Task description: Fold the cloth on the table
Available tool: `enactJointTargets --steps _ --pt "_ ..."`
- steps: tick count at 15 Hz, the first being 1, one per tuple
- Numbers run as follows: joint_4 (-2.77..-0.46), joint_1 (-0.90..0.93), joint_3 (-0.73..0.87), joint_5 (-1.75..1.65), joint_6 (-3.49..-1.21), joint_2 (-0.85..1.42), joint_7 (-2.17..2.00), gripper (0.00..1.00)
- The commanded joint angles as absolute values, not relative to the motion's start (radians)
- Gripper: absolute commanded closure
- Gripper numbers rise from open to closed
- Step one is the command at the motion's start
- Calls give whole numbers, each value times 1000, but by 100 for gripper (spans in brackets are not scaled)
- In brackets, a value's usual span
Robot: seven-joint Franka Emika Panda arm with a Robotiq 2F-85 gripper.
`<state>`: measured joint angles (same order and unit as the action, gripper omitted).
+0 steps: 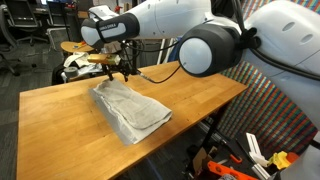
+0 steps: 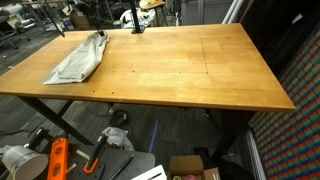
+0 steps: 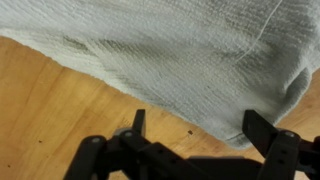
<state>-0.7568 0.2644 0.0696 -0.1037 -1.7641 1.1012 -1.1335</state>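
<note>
Wrist view: my end effector (image 3: 194, 118) gapes wide, holding nothing. The pale grey cloth (image 3: 180, 50) lies rumpled on the wooden surface (image 3: 50, 110).

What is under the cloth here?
Only the wooden table shows beneath the cloth. Anything inside its folds is covered. The open tool hangs above one edge.

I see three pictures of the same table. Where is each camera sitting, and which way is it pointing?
Exterior view: close beside the robot, looking across the table at the cloth; the arm and gripper fill the upper frame.
Exterior view: higher, off another side, looking down over the table, with the cloth far left; little of the robot can be made out.
Wrist view: looks down on the cloth, with the open gripper along the bottom.
All share the cloth and table.
</note>
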Motion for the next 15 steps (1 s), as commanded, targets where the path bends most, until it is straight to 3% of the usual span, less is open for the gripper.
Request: enactJointTargets --steps 1,9,15 --pt "-988 197 30 -53 -1918 956 -1053 0" --pt "-1333 103 -60 157 -2228 777 -956 0" --pt "-1604 138 -61 253 -2538 666 -930 0"
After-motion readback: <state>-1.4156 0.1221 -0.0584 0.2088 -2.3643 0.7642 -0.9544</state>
